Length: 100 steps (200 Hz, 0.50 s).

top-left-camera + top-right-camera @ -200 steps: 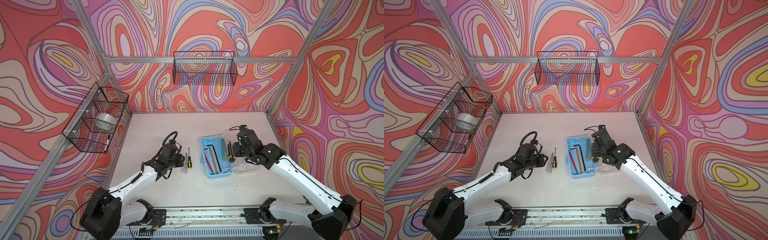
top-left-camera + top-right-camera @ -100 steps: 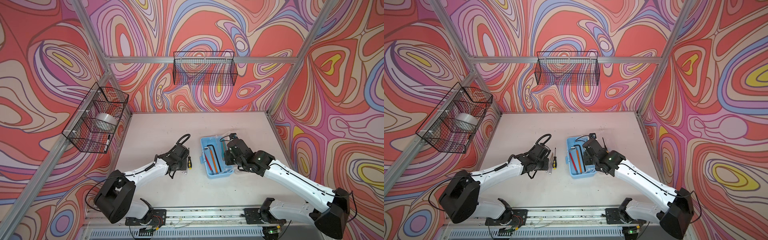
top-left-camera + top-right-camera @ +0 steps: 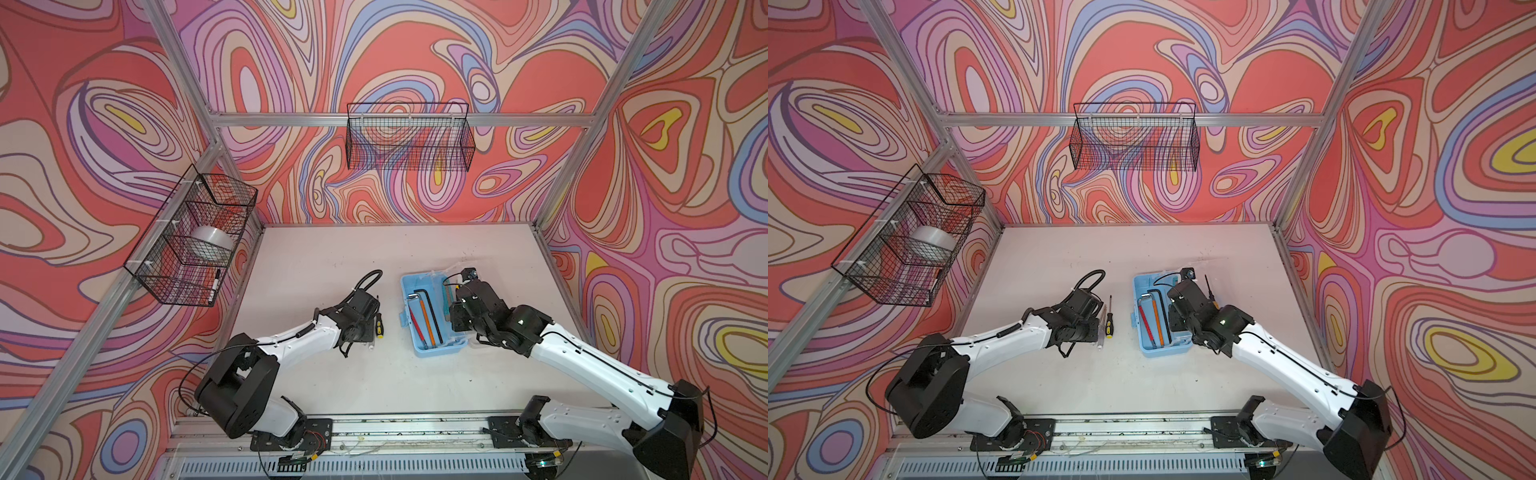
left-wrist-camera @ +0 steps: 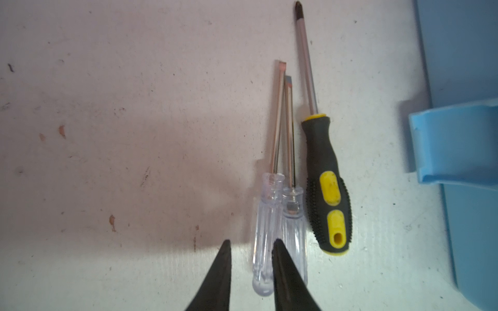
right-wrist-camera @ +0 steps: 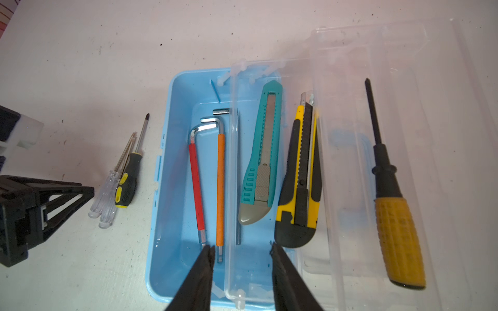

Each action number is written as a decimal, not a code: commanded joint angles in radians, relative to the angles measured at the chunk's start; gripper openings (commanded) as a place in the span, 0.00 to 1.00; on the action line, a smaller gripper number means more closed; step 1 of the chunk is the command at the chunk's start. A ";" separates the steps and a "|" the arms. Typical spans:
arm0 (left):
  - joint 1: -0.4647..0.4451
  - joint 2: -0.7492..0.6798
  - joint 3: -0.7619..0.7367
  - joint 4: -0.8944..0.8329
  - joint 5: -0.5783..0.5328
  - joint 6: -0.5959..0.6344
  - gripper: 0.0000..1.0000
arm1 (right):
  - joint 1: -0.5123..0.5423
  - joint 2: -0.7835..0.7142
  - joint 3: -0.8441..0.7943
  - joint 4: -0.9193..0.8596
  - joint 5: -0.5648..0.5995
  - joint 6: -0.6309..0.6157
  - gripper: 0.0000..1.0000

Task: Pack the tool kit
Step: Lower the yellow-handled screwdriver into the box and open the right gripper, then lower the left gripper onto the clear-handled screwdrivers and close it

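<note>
Packing partway done. Left gripper (image 4: 251,242) sits low over two clear-handled screwdrivers (image 4: 269,223), jaws part open, one handle end between the tips, not clamped. Black-yellow screwdriver (image 4: 327,188) lies just beside them. Tool kit (image 5: 161,242) is mid-table, lid open, with hex keys (image 5: 219,188) and teal knife (image 5: 261,161) inside. Right gripper (image 5: 241,245) is above it, jaws part open, empty. Likely next: close left on a handle and carry it into the box.

tool kit (image 4: 463,67) cut off by left wrist view's edge.
</note>
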 commanded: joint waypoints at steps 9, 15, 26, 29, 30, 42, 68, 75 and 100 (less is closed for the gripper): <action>-0.007 0.022 0.021 0.025 0.016 -0.002 0.27 | 0.005 -0.016 -0.020 0.004 0.025 0.014 0.37; -0.007 0.028 0.023 0.028 0.018 -0.003 0.27 | 0.006 -0.018 -0.021 0.002 0.025 0.016 0.37; -0.007 0.039 0.026 0.035 0.024 -0.005 0.27 | 0.005 -0.020 -0.025 0.005 0.026 0.020 0.38; -0.007 0.041 0.027 0.037 0.023 -0.006 0.27 | 0.006 -0.019 -0.027 0.002 0.028 0.021 0.38; -0.007 0.043 0.027 0.037 0.024 -0.005 0.27 | 0.006 -0.020 -0.027 0.002 0.029 0.022 0.38; -0.007 0.057 0.031 0.036 0.021 -0.005 0.27 | 0.005 -0.020 -0.032 0.001 0.032 0.023 0.38; -0.007 0.085 0.037 0.040 0.033 -0.003 0.27 | 0.006 -0.019 -0.042 0.002 0.037 0.035 0.38; -0.007 0.094 0.037 0.039 0.034 -0.005 0.27 | 0.005 -0.018 -0.045 0.003 0.036 0.037 0.38; -0.006 0.116 0.035 0.045 0.036 -0.008 0.27 | 0.005 -0.018 -0.057 0.010 0.036 0.046 0.38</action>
